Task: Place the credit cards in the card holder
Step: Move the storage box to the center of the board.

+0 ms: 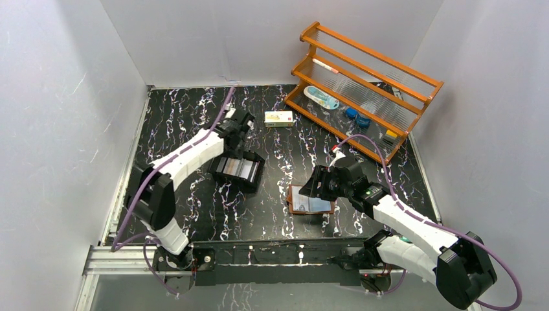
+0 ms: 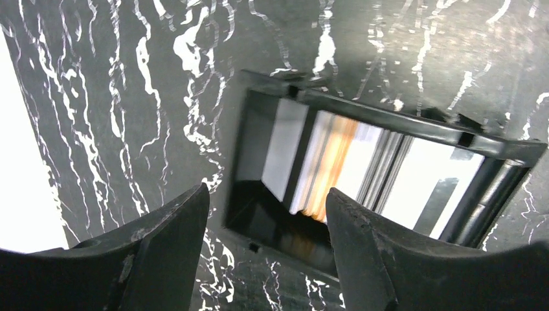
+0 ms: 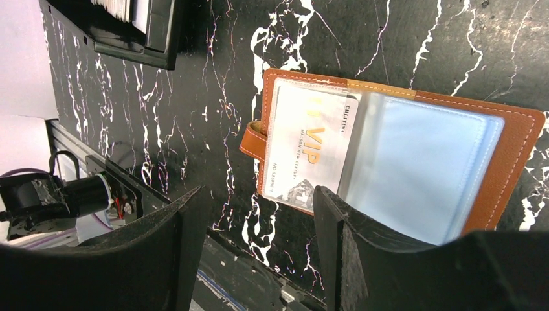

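Observation:
The brown card holder [image 1: 311, 201] lies open on the table, its leather edge [image 3: 515, 123] and snap tab [image 3: 252, 139] plain in the right wrist view. A white VIP credit card [image 3: 311, 146] sits in its left clear pocket, and a pale blue pocket leaf [image 3: 421, 168] lies beside it. My right gripper [image 3: 259, 191] hovers open at the holder's near left edge [image 1: 309, 184], with nothing between its fingers. More credit cards [image 2: 336, 168] stand on edge in a black tray [image 2: 388, 120]. My left gripper [image 2: 268, 194] hangs open just above that tray's corner [image 1: 238, 148], holding nothing.
A white-and-yellow carton [image 1: 278, 117] lies at the back centre. A wooden rack [image 1: 369, 84] with small items stands at the back right. White walls close in the table on three sides, and a metal rail [image 1: 259, 253] runs along the near edge.

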Controlling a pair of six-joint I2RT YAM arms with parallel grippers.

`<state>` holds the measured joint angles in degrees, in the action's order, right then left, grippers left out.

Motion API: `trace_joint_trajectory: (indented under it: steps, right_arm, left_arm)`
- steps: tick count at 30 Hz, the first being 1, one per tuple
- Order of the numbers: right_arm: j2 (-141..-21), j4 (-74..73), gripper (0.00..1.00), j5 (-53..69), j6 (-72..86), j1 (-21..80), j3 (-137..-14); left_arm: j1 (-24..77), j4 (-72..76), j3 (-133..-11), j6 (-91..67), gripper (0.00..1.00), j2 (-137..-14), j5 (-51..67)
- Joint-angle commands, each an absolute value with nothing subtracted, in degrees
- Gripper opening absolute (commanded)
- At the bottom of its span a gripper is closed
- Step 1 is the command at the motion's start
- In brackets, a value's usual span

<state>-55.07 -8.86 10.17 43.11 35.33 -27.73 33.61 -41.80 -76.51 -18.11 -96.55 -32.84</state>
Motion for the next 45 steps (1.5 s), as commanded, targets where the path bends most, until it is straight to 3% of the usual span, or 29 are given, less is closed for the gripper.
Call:
trace_joint_trajectory:
  steps: [1, 10, 15, 19, 26, 29, 33, 37, 39, 45]
  right_arm:
    - [-54.57, -6.98, 0.67, 10.89, 42.84, 35.24, -29.91]
    - [-56.34, -8.22, 0.67, 9.9, 41.17, 35.26, -32.26]
    - [-56.05, -8.23, 0.67, 9.84, 41.42, 35.31, -32.29]
    - [-55.23, -7.13, 0.67, 10.05, 42.15, 35.33, -31.48]
    - [-55.05, -11.38, 0.67, 7.65, 39.08, 35.27, -34.41]
    - [-55.0, -14.0, 0.67, 4.87, 36.98, 35.26, -36.28]
    - [-57.35, -17.41, 0.67, -1.45, 35.68, 35.22, -37.17]
    - [-60.06, -19.13, 0.69, -5.79, 36.85, 35.18, -37.72]
    - [-61.06, -20.43, 0.7, -9.08, 38.0, 35.11, -37.82]
    - [-64.06, -21.37, 0.72, -12.4, 39.99, 34.53, -35.73]
  left_arm:
    - [27.46, -45.69, -73.53, -24.27, 0.65, -89.23, -30.92]
    - [21.04, -38.4, -61.7, -38.04, 0.73, -73.54, -18.84]
    - [21.0, -37.05, -54.09, -62.43, 0.64, -67.08, -9.71]
    - [21.66, -37.63, -52.51, -73.26, 0.62, -68.52, -6.74]
    - [22.97, -38.11, -54.63, -73.2, 0.59, -77.95, -11.82]
    - [23.49, -37.04, -54.7, -72.5, 0.49, -80.84, -12.47]
    - [23.99, -34.08, -55.46, -67.23, 0.19, -81.88, -15.06]
    - [24.04, -31.91, -59.46, -57.18, 0.05, -84.95, -16.99]
    - [23.99, -29.56, -60.54, -52.33, 0.01, -85.87, -16.59]
    - [23.99, -19.04, -63.0, -40.55, 0.0, -88.18, -9.49]
